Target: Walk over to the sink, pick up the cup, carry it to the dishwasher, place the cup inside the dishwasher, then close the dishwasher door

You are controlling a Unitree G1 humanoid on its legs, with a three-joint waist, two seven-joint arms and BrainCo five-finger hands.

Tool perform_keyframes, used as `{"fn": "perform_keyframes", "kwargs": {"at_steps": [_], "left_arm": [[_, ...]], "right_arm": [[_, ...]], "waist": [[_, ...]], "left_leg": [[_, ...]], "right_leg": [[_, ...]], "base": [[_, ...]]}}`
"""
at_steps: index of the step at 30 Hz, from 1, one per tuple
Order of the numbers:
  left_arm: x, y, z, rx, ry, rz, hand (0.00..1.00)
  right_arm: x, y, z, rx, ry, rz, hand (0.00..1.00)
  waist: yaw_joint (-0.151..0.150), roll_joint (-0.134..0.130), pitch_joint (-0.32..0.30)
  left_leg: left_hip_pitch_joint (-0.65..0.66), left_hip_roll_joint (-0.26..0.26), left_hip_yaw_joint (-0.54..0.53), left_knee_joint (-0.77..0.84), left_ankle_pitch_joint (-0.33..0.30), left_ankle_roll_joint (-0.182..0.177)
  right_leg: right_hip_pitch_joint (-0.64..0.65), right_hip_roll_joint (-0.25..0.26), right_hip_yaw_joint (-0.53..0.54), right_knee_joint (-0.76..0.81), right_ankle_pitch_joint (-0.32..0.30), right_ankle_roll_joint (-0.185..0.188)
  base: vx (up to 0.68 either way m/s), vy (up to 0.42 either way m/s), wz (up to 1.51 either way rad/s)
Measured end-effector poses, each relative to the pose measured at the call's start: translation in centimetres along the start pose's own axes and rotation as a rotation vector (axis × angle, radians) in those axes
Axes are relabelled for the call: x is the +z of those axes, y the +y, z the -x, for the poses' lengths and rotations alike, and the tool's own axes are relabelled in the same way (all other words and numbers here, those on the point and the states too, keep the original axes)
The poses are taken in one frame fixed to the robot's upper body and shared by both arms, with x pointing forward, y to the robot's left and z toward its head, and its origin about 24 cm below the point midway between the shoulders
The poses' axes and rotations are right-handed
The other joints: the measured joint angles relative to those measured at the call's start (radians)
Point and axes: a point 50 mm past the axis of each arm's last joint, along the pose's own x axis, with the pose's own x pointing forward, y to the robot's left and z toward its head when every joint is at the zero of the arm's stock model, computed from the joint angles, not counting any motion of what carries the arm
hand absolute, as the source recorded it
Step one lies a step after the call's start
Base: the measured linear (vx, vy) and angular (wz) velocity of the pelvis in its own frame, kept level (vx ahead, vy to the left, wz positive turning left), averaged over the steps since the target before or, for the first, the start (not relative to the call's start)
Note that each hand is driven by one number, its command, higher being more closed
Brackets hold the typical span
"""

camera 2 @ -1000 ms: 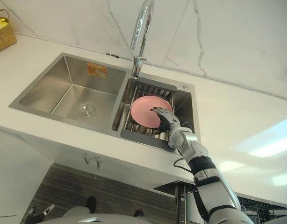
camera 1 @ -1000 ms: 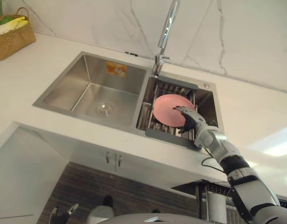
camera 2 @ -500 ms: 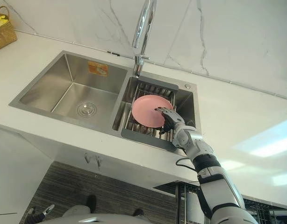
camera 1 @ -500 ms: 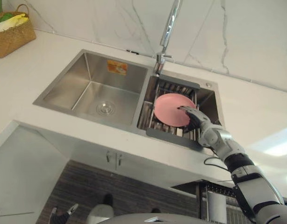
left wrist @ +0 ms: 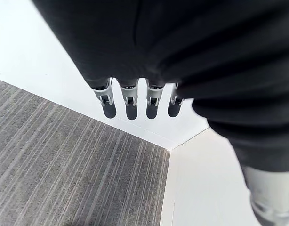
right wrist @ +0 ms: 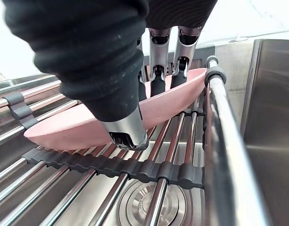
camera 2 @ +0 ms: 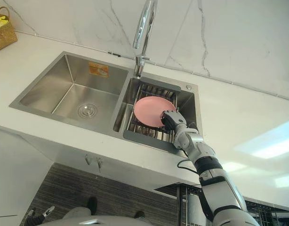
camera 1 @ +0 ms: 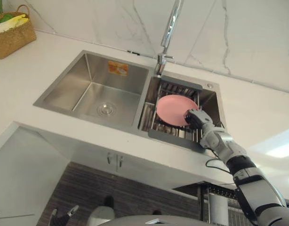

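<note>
The right hand point(camera 1: 195, 118) is closed on the near-right rim of a pink plate point(camera 1: 172, 109), fingers point(right wrist: 156, 80) over the lip and thumb beneath. The thing held is a plate rather than a cup, and it spreads left and far from the hand, tilted on the wire rack point(right wrist: 135, 169) in the right basin of the sink point(camera 1: 69, 84). The left hand point(left wrist: 130, 101) hangs straight-fingered over the floor, well apart, so the lift looks like the right arm's job; an orange sticker point(camera 1: 117, 69) on the left basin's far wall is too small to read.
</note>
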Motion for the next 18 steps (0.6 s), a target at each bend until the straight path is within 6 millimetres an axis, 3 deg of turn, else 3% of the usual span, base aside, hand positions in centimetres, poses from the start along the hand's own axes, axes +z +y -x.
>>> {"fn": "perform_keyframes", "kwargs": {"at_steps": [10,18], "left_arm": [[0.3,0.0,0.0,0.004,-0.017,0.004,0.00],[0.3,0.1,0.0,0.009,-0.022,0.004,0.00]], "right_arm": [[0.1,-1.1,0.3,-0.189,-0.009,0.023,1.00],[-0.4,-4.7,0.6,-0.364,0.001,0.020,1.00]], "waist": [[-0.008,0.001,0.000],[-0.020,0.012,-0.006]], "left_leg": [[0.010,0.005,0.034,0.000,-0.004,0.000],[0.028,0.009,0.047,0.001,-0.004,0.000]], "right_leg": [[0.001,0.002,0.016,0.005,-0.001,0.005],[0.000,0.004,0.029,0.010,-0.001,0.005]], "base": [[0.01,0.000,-0.04],[0.01,-0.006,-0.05]]}}
